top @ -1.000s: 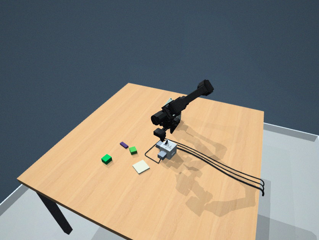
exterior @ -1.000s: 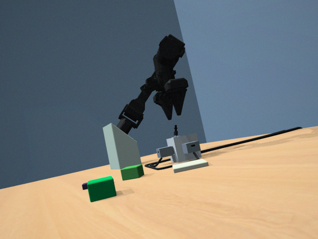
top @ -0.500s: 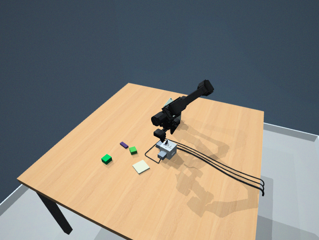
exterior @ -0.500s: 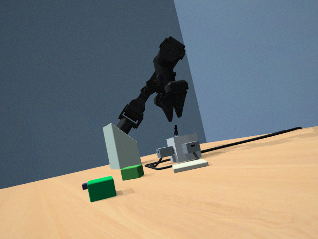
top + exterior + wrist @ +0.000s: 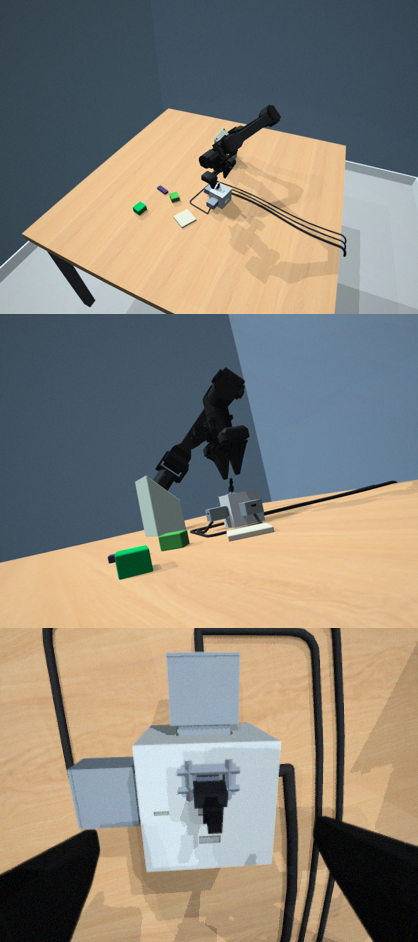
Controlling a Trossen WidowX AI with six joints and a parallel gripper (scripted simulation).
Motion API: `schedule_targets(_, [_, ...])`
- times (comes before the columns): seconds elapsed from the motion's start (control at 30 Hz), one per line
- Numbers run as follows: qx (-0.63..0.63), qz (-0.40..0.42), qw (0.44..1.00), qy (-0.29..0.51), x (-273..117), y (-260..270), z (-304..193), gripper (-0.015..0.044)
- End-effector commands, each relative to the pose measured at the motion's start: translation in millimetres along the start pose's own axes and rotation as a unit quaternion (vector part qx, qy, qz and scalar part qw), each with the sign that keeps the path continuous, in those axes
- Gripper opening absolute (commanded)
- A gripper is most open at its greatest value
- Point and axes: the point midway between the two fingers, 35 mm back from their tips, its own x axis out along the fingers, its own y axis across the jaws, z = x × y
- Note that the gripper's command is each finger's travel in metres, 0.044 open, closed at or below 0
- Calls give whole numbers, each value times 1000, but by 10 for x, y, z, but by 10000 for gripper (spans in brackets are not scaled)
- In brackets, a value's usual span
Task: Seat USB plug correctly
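Note:
The pale grey power cube [image 5: 225,200] [image 5: 237,508] [image 5: 250,828] stands on the table. The black USB plug [image 5: 218,185] [image 5: 231,485] [image 5: 211,795] stands upright out of the cube's top, with a grey bracket [image 5: 233,778] beside its base. In the wrist view the plug hides most of its socket, so depth and facing cannot be told. My gripper [image 5: 219,181] [image 5: 231,476] [image 5: 209,833] is open and empty, pointing down just above the plug. In the wrist view its fingers are spread wide, one on each side of the plug and cube.
Two grey adapters [image 5: 212,202] [image 5: 250,507] [image 5: 104,795] are plugged into the cube's sides. Black cables [image 5: 287,218] [image 5: 319,728] loop beside it and run to the table edge. A cream tile [image 5: 184,218] [image 5: 250,532], two green blocks [image 5: 139,208] [image 5: 134,562] and a pale wedge [image 5: 165,513] stand nearby.

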Motion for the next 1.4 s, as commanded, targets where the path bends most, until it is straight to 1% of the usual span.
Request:
schedule_targets(0.0, [3,-4,1000,1,68,-24,2,440])
schedule_targets(0.4, [3,-4,1000,2,98,-25,1,440])
schedule_targets(0.97, [0,-2,1000,0,80,-12,0,0])
schedule_targets(1.37, [0,-2,1000,0,80,-12,0,0])
